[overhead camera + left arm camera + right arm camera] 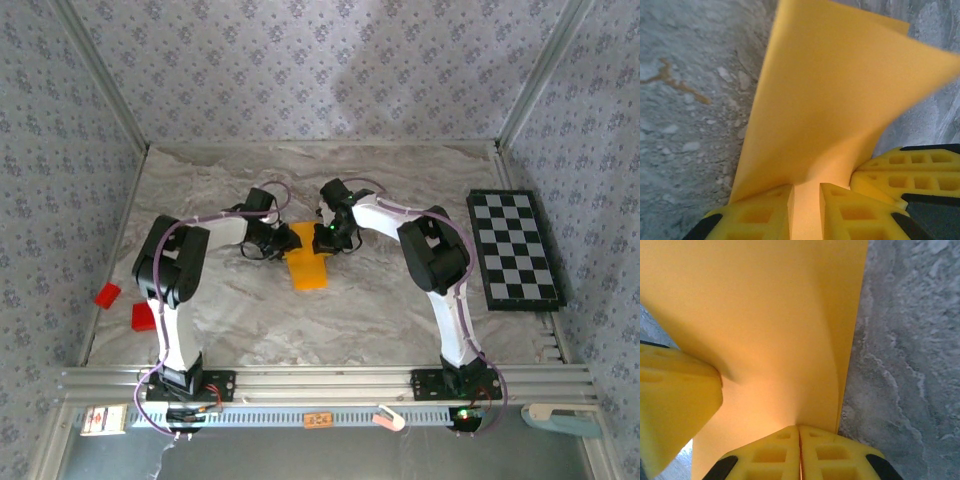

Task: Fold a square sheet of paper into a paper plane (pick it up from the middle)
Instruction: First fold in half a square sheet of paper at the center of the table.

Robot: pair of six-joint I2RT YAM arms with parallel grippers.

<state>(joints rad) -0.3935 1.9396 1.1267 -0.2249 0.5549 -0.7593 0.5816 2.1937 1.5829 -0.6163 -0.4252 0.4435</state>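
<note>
- Over the middle of the table (400, 310), my left gripper (805, 195) is part open at the square sheet of paper (307, 268), with a slim gap between its fingers. My right gripper (800, 437), just beside it, clamps fully onto the same sheet.
- Best, I judge: hold both grippers level so the crease runs straight.

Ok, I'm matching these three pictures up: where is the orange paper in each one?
Top view: paper at the picture's centre.
Left wrist: paper rising from bottom centre towards the top right.
Right wrist: paper across the left and centre.
Shared landmark: the grey marbled table under it.
</note>
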